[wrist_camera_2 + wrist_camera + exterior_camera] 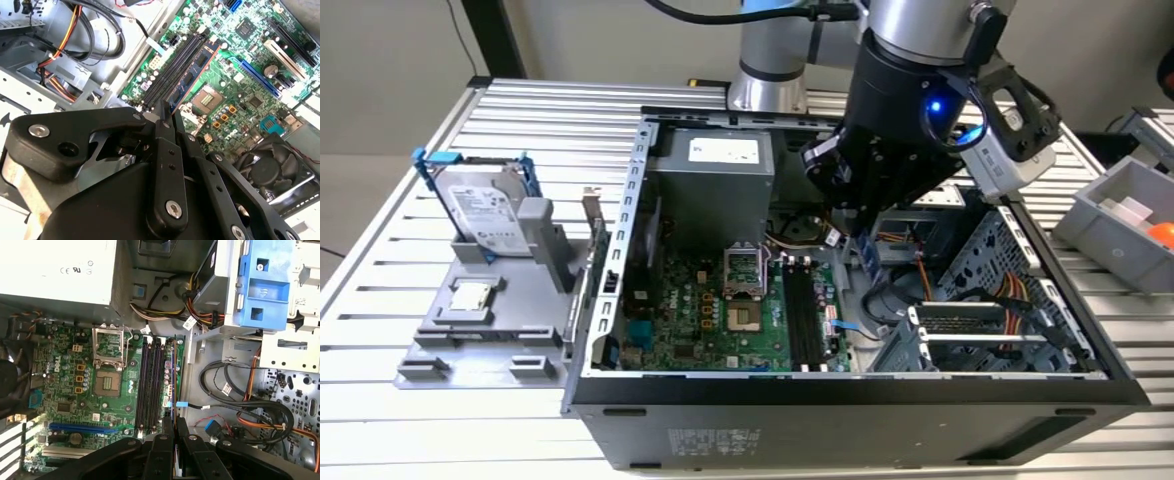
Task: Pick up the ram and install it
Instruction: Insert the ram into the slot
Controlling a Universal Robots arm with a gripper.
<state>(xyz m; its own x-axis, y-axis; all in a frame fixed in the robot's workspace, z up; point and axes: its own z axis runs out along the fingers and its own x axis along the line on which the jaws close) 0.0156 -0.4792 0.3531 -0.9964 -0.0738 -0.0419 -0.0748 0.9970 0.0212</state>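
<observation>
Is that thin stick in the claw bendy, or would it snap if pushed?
The ram is probably stiff: it runs straight from the claw without sagging. Being so thin, it likely weighs little. Its bare chips and thin board suggest sideways pushing could damage it.

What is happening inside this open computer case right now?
The robot arm's end effector reaches into the open black computer case and grips one end of the long, thin, blue ram stick. The stick is held in the air beside the black motherboard slots; it is not seated yet.
</observation>
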